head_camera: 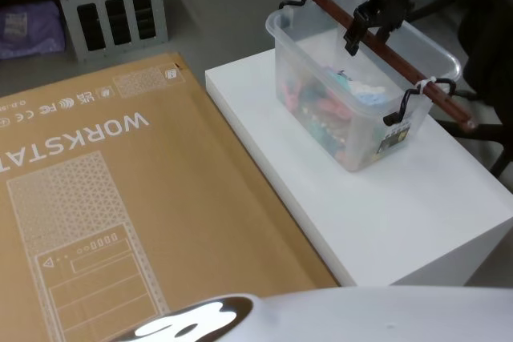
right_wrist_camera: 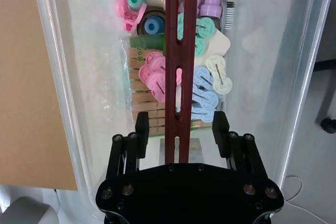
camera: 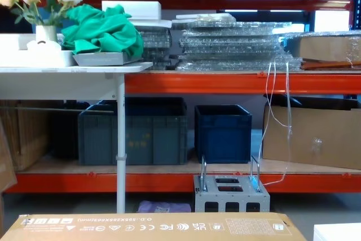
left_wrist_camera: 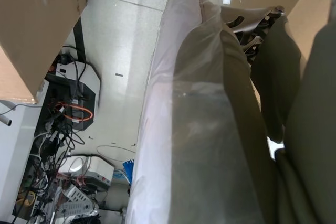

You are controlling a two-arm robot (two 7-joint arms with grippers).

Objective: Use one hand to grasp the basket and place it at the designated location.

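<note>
Your right gripper sits over the middle of the basket, right at its reddish-brown bar handle. In the right wrist view the two black fingers stand spread on either side of the bar, with a gap on both sides, so they straddle it but are not clamped on it.

The basket stands on the white bench, toward its far right part, and its bottom rests flat on the top. The handle runs diagonally above the rim, hung at each end from a black hook tied on with white zip ties.

Through the translucent wall you can see what is inside: pastel clips in pink, blue and mint, lying on a pack of wooden clothespins.

A large flat cardboard box (printed "WORKSTA…", upside down from your side) lies just beside the bench on the left, its edge against it. Past the box, on the floor, stands a small grey metal box with two loop handles.
</note>
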